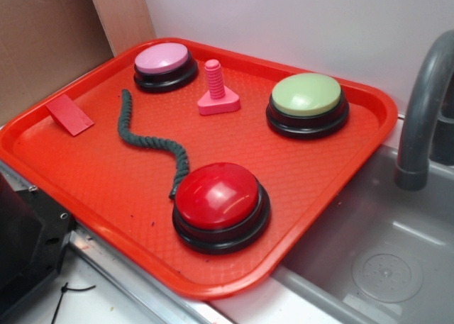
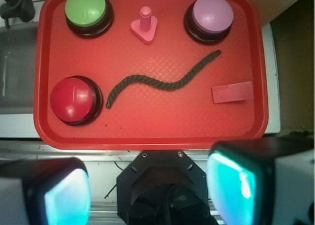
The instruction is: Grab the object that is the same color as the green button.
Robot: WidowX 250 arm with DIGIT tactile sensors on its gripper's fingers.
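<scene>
A large red plastic tray (image 2: 152,131) fills the wrist view, well below the claw (image 2: 147,190), whose two pale fingers (image 2: 66,195) stand wide apart, holding nothing. The dark green twisted rope piece (image 2: 162,82) lies ahead of the claw near the tray's middle, its wavy length running crosswise, one end touching the red domed button (image 2: 74,99). Farther back stand the pale-green domed button (image 2: 86,8), the pink domed button (image 2: 211,13) and the pink bolt (image 2: 144,25); a red flat wedge (image 2: 232,92) lies just beside the rope's far end. Nothing covers the rope

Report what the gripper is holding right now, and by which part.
Nothing is held. The gripper is open well above the tray, its fingers apart with nothing between them. The green rope lies untouched on the tray.
</scene>
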